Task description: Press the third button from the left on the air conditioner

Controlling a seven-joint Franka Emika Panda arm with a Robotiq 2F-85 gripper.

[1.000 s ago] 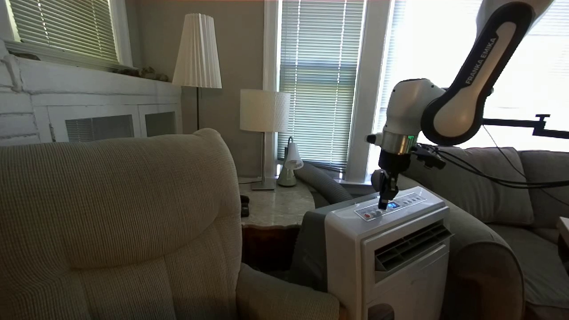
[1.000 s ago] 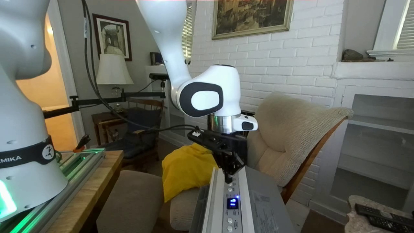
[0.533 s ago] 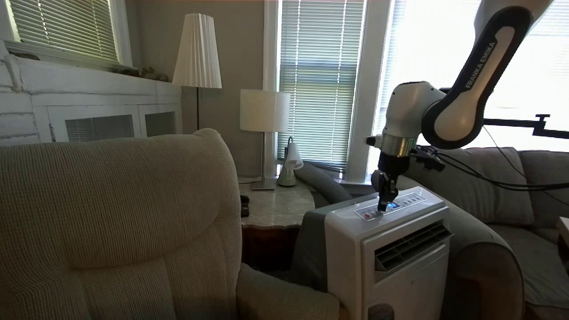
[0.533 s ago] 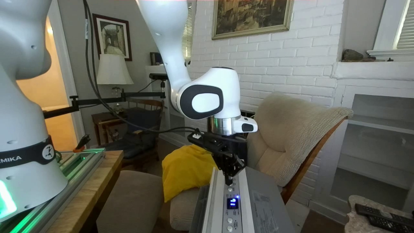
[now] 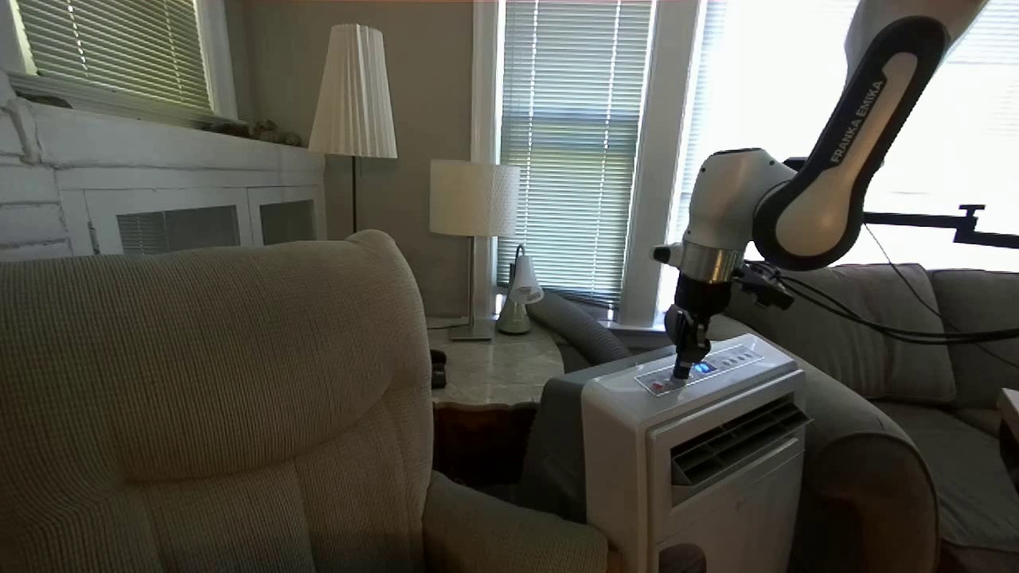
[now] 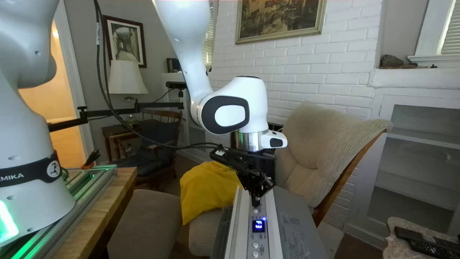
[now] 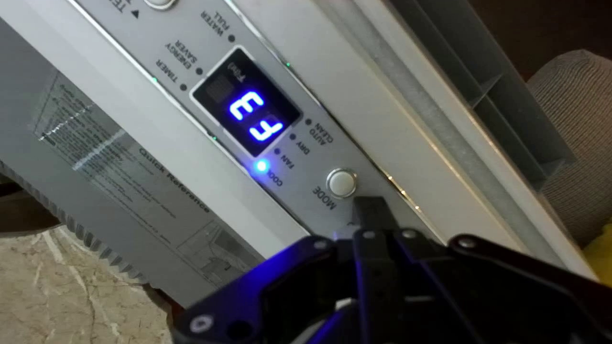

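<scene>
Daylight was filtered by window blinds; a white brick wall was hung with a framed picture; two lamps were set on a table near an armchair.

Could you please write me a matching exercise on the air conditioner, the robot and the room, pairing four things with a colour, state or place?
Things
1. display
2. MODE button
3. fingers
4. remotes

Colours, states, places
A. on the stone-look table
B. black and shut
C. showing lit blue characters
D. white and round

Pairs: 1-C, 2-D, 3-B, 4-A.
</scene>
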